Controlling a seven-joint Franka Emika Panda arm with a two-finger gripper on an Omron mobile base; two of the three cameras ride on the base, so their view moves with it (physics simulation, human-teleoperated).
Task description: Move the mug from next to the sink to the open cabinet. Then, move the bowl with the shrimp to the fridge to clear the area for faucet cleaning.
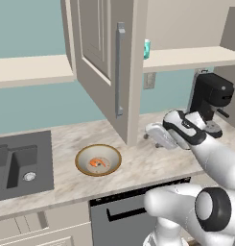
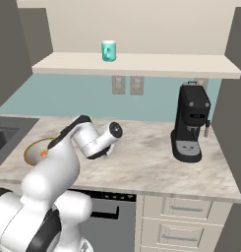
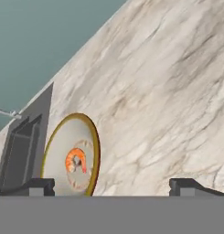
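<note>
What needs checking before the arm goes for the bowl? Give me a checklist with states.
1. Mug on the open cabinet's shelf, upright: ok.
2. Gripper open with nothing between the fingertips: ok.
3. Shrimp inside the bowl: ok.
4. Bowl flat on the counter, beside the sink, apart from its rim: ok.
5. Path from gripper to bowl free of things, with the cabinet door hanging close above: cannot tell.
6. Fridge open and reachable: cannot tell.
</note>
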